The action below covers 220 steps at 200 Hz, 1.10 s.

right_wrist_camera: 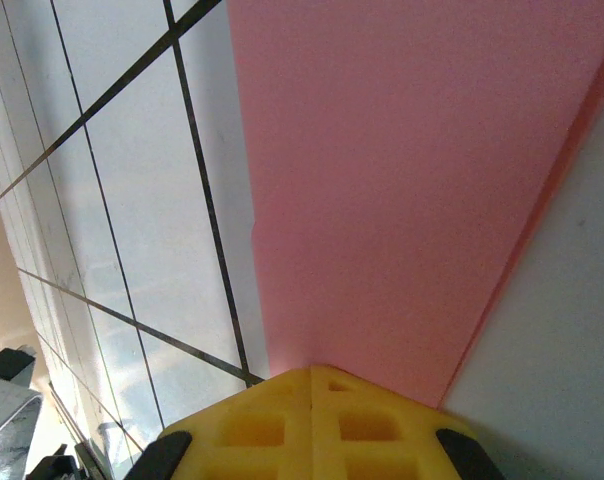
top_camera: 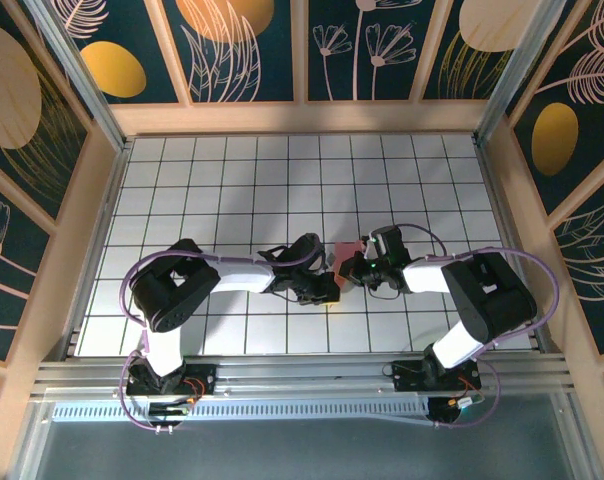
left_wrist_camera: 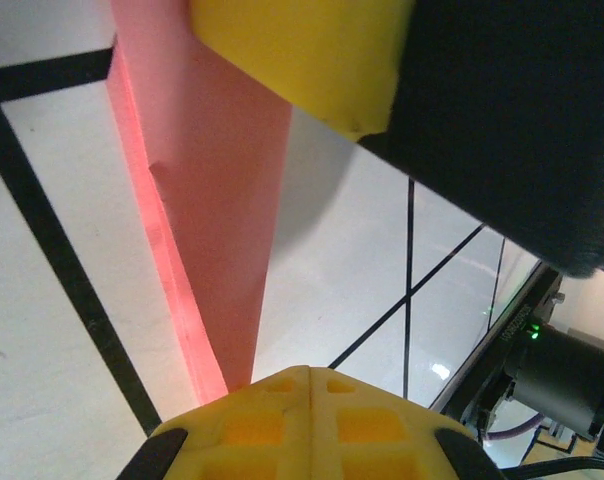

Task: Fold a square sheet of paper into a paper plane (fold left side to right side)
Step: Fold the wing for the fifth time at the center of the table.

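Presently, the left gripper [top_camera: 330, 284] and the right gripper [top_camera: 356, 268] meet nose to nose near the middle of the grid-tiled table [top_camera: 232, 180]. The folded sheet of paper [top_camera: 347, 248] lies between them and projects slightly toward the far side. Both grippers are pinched closed on the paper: in each wrist view the yellow pads [left_wrist_camera: 282, 420] meet without a gap, and the pink sheet runs directly into their seam in the right view but passes left of it in the left view. From the left wrist the paper appears as a narrow, layered strip. Its long axis runs straight away from the fingertips, with the stacked edges on the left of that view. From the right wrist it presents a broad face. Neither arm is nearer, as each grips from the opposite side. Judgement: the coming fold turns on this axis, and the left-held portion must swing across it toward the right.
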Available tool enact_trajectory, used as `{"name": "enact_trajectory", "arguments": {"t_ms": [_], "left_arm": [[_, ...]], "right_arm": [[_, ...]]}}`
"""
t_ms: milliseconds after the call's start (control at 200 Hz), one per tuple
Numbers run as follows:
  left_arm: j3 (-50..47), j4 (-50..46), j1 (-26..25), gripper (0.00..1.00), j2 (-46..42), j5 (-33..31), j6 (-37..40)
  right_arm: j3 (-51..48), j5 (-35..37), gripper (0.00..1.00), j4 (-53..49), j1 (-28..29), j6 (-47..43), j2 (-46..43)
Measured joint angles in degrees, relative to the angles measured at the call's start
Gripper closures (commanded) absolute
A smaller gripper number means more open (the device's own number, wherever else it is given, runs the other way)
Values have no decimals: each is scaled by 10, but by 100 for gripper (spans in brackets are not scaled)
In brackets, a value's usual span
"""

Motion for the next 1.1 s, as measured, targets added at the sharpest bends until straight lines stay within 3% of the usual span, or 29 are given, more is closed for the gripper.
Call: {"name": "enact_trajectory", "arguments": {"t_ms": [1101], "left_arm": [[-12,5,-4,96,9,-7,2]], "right_arm": [[4,-1,100,-6,0,-2,2]]}}
